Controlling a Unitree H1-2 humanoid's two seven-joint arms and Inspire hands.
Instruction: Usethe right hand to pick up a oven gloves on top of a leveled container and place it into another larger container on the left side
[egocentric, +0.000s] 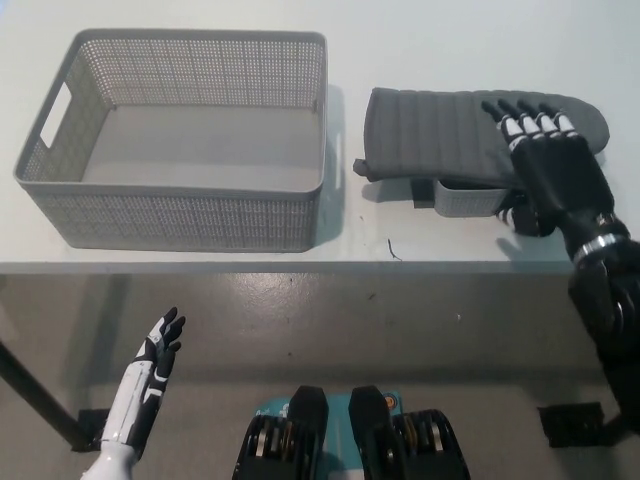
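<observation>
A dark grey quilted oven glove (440, 135) lies flat across a small grey container (467, 199) on the right of the white table. My black right hand (552, 170) is over the glove's right half, fingers spread and pointing away from me, thumb down by the container's right end; it is open and grips nothing. The large grey lattice basket (60, 170) stands on the left with nothing in it. My white left hand (155, 362) rests open below the table's front edge at lower left.
The table's front edge (300, 268) runs across the picture's middle, with grey floor below it. A gap of bare tabletop (345, 215) separates the basket from the glove.
</observation>
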